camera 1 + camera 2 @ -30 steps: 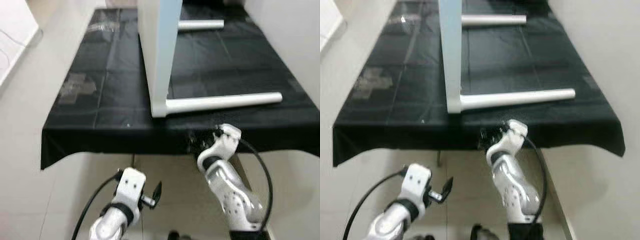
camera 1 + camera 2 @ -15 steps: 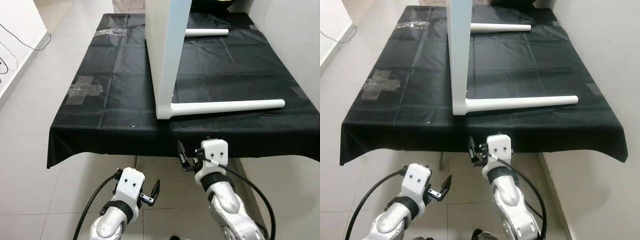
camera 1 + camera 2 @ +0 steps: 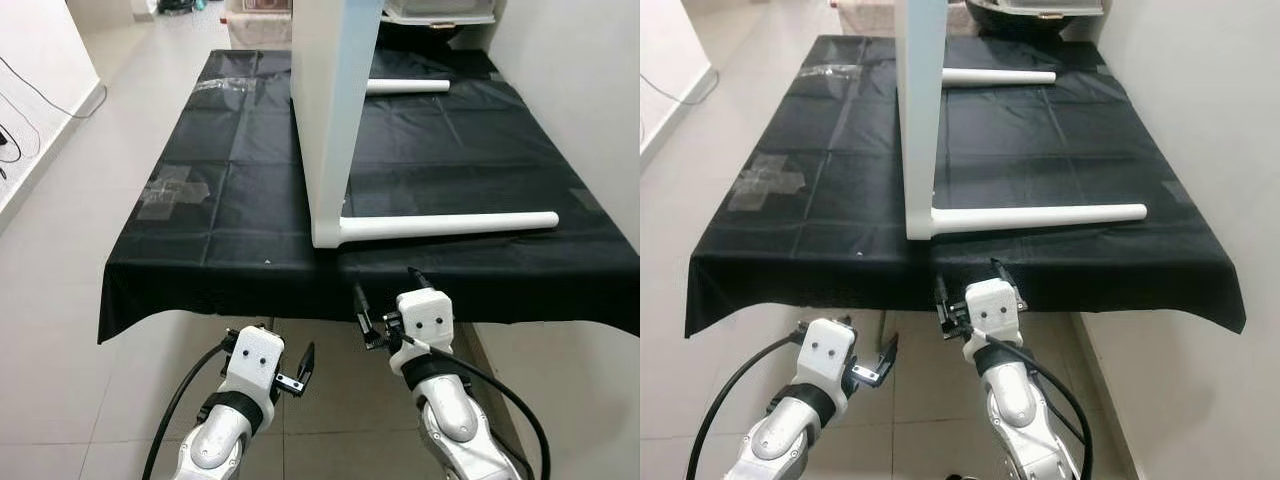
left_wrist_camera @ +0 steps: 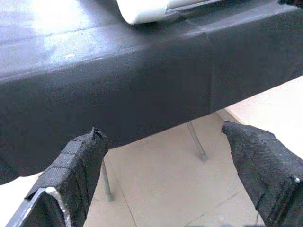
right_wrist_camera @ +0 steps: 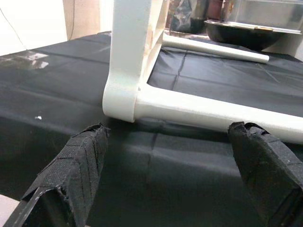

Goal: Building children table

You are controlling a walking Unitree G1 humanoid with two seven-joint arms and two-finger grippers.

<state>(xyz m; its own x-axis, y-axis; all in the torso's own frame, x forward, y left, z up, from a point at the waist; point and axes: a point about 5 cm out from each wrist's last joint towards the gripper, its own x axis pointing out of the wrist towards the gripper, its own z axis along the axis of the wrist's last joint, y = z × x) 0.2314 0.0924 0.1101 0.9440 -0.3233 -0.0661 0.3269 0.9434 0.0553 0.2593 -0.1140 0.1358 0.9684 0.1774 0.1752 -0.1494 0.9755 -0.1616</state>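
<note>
Both the left gripper and right gripper are released, low in the frame. The white tabletop stands on edge; one bump could tip it.

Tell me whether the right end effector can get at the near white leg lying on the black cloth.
Probably yes. The right end effector is open, just short of the table edge, facing the near white leg. Nothing lies between them on the black cloth, and it need not rise first.
</note>
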